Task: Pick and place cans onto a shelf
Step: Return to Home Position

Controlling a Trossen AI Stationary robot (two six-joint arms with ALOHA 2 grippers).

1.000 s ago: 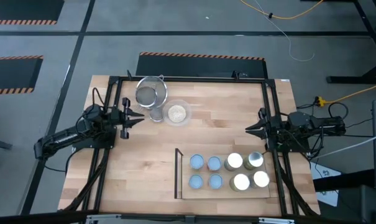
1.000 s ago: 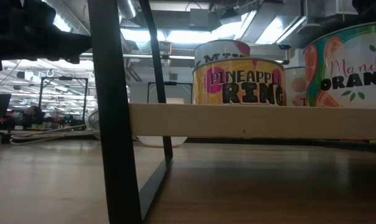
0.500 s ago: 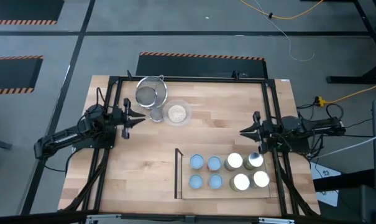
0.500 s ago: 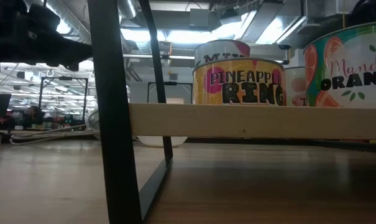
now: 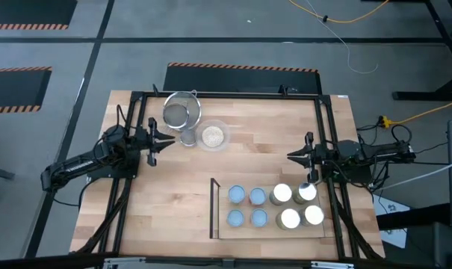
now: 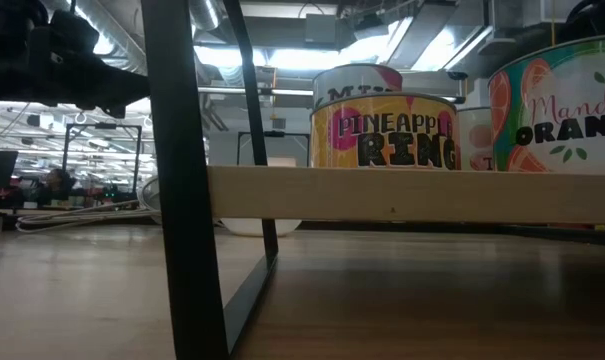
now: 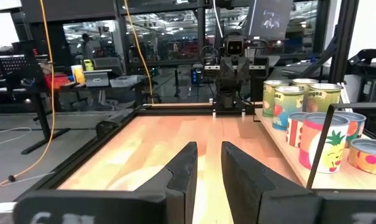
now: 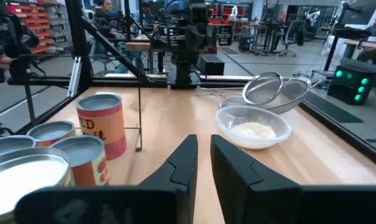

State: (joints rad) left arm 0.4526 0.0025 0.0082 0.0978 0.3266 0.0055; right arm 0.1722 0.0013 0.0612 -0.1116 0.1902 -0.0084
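Observation:
Several cans [image 5: 282,193] stand upright in two rows on the shelf [image 5: 224,205], a light-wood panel with a dark upright edge [image 5: 213,208] on its left side. In the low view the shelf board [image 6: 382,193] sits raised on dark legs, carrying a yellow pineapple can [image 6: 397,130]. My left gripper [image 5: 157,142] hovers at the table's left side, pointing level toward the right, its fingers [image 7: 184,171] a narrow gap apart and empty. My right gripper [image 5: 291,156] hovers just beyond the shelf's far right corner, pointing left, open by a narrow gap [image 8: 204,142] and empty.
A metal mesh strainer [image 5: 181,112] and a clear glass bowl of grains [image 5: 212,135] stand at the table's far left-middle, close to my left gripper. Dark frame rails [image 5: 326,142] run along both table sides. Bare wood lies between the two grippers [image 5: 233,161].
My right gripper has come down a little and reached slightly farther toward the table's left, staying empty. The cans and the shelf have not moved.

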